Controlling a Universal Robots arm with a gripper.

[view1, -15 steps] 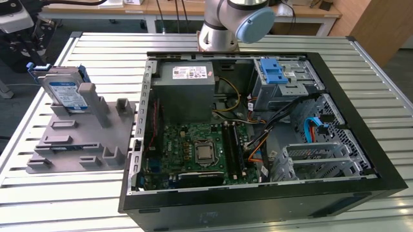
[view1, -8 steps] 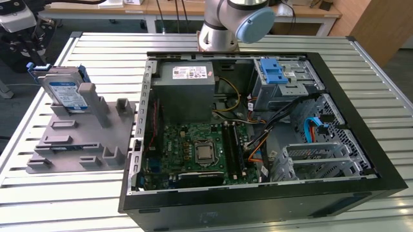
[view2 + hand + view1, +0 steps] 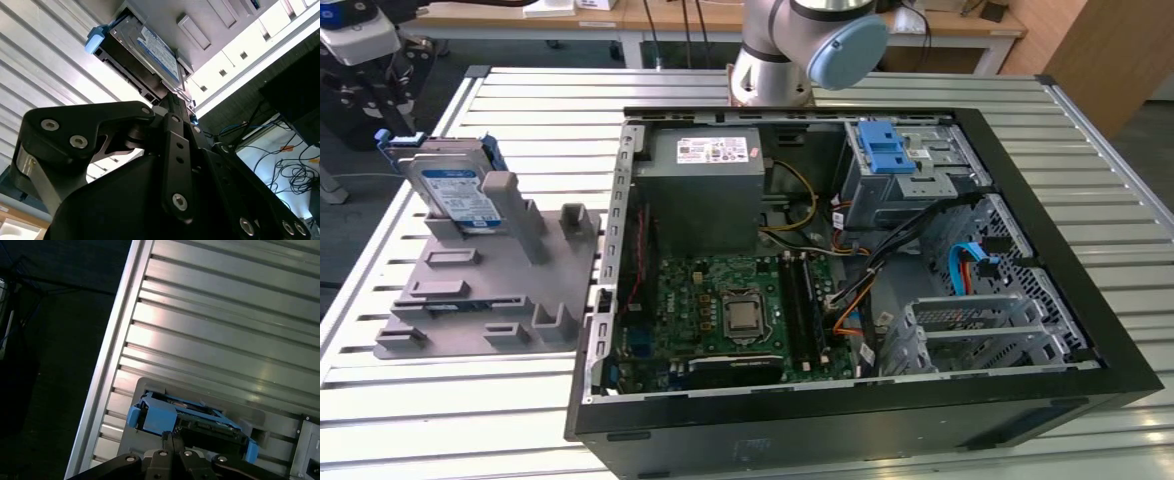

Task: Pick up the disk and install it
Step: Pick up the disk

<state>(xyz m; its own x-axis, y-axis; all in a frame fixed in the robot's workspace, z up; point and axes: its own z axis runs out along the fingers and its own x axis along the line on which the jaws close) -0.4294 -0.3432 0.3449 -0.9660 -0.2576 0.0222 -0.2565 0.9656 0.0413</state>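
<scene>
The disk (image 3: 454,188) stands upright on edge in a slot of the grey fixture (image 3: 480,285), at the exterior view's left. It is silver-grey with a white-and-blue label and a blue bracket. My gripper (image 3: 376,105) hangs just above and behind the disk's top corner. In the first wrist view the fingertips of the gripper (image 3: 170,436) lie pressed together, shut, with nothing between them, just short of the disk (image 3: 200,422). The second wrist view has the gripper (image 3: 172,102) pointing at the labelled face of the disk (image 3: 152,50).
An open black computer case (image 3: 1067,400) lies in the middle of the slatted metal table (image 3: 1121,160). It holds a grey power-supply box (image 3: 707,190), a motherboard (image 3: 734,310) and a silver cage with a blue latch (image 3: 887,150). The arm's base (image 3: 781,60) stands behind it.
</scene>
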